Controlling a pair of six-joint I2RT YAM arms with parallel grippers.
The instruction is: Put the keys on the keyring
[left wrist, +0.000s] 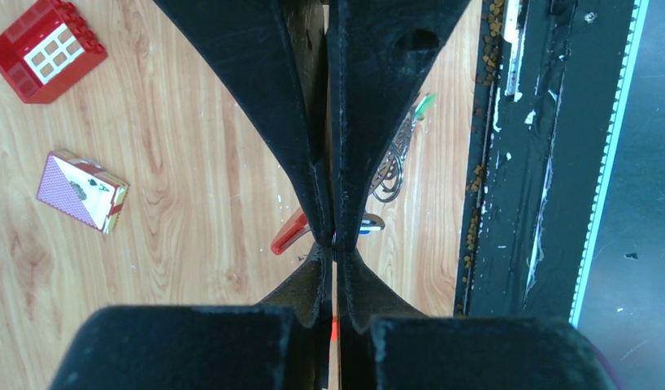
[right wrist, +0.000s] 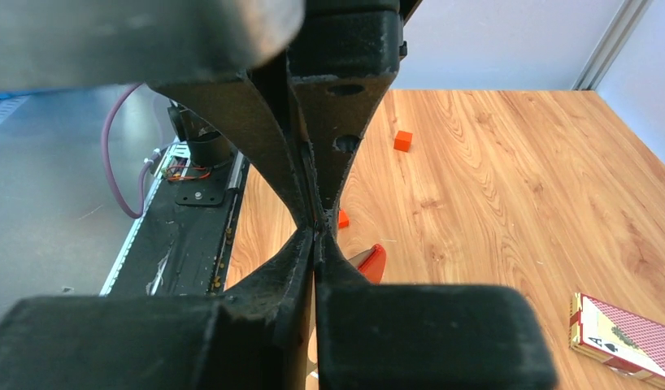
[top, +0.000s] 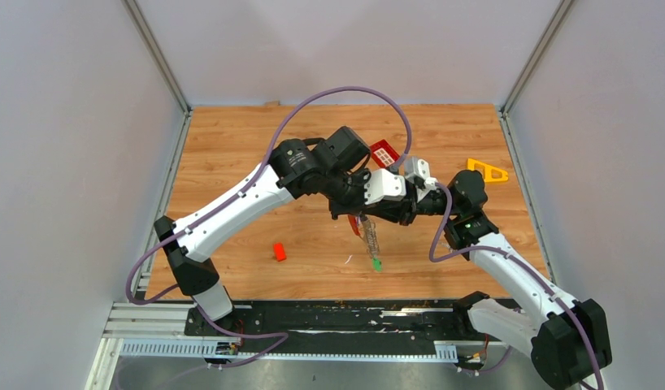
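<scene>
The left end effector (left wrist: 333, 241) is clamped on the keyring (top: 367, 234), its green key (top: 376, 263) dangling. The right end effector (right wrist: 316, 227) is pressed closed just beside it; I can't tell whether it grips anything.

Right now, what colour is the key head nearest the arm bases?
The key head is green; best in top view.

Only legible mark: letter "A" w/ a black spade sign, on the white end flap of the small red-patterned cardboard playing-card box (left wrist: 81, 191), at 9 o'clock in left wrist view. Same box (right wrist: 622, 337), same "A", at 4 o'clock in right wrist view.
</scene>
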